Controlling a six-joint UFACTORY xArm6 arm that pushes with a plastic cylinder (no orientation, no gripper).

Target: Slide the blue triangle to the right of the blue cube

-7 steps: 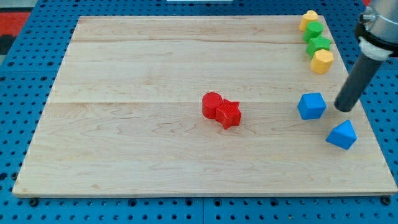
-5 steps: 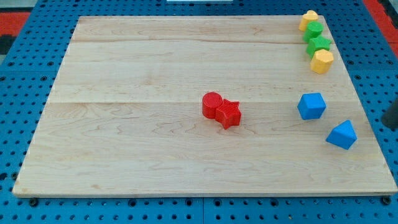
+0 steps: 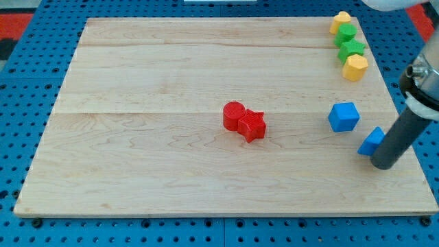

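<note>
my tip [image 3: 383,165] on pale wooden worktop [image 3: 171,137], touching blue triangle block [image 3: 372,142] at its lower right | triangle below-right of blue cube block [image 3: 343,116], apart | no gripper: bare rod

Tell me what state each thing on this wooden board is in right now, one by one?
blue triangle: partly hidden behind the rod, lower right of the cube
blue cube: standing free
my tip: against the triangle's lower right side
red blocks: two, touching
yellow and green blocks: four in a row, top right corner
</note>
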